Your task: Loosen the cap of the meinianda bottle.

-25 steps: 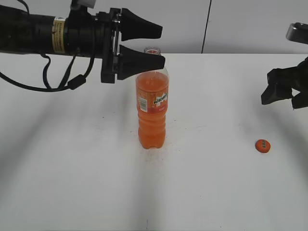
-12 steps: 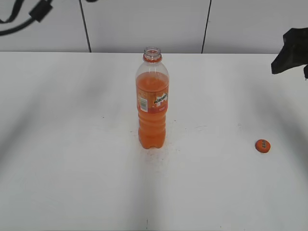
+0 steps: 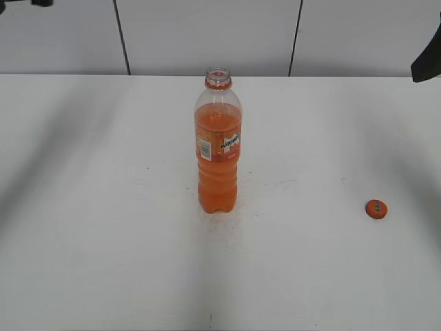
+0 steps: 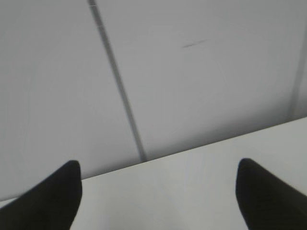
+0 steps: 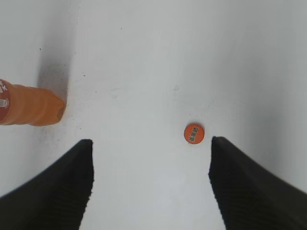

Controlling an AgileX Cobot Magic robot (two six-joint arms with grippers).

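Observation:
The meinianda bottle (image 3: 218, 143) stands upright at the middle of the white table, its neck open with no cap on it. Its lower part shows at the left edge of the right wrist view (image 5: 29, 105). The orange cap (image 3: 376, 209) lies flat on the table at the right, far from the bottle; it also shows in the right wrist view (image 5: 194, 133). My left gripper (image 4: 158, 191) is open and empty, facing the table's far edge and the wall. My right gripper (image 5: 151, 182) is open and empty, high above the table, with the cap just inside its right finger.
The white table (image 3: 103, 227) is backed by a grey panelled wall (image 3: 207, 34). A dark part of the right arm (image 3: 428, 62) shows at the upper right edge of the exterior view. A bit of the left arm shows at the top left corner.
The left arm has pulled away from the bottle's neck and almost left the exterior view. The right arm has risen and withdrawn to the right edge. Bottle and cap have not moved.

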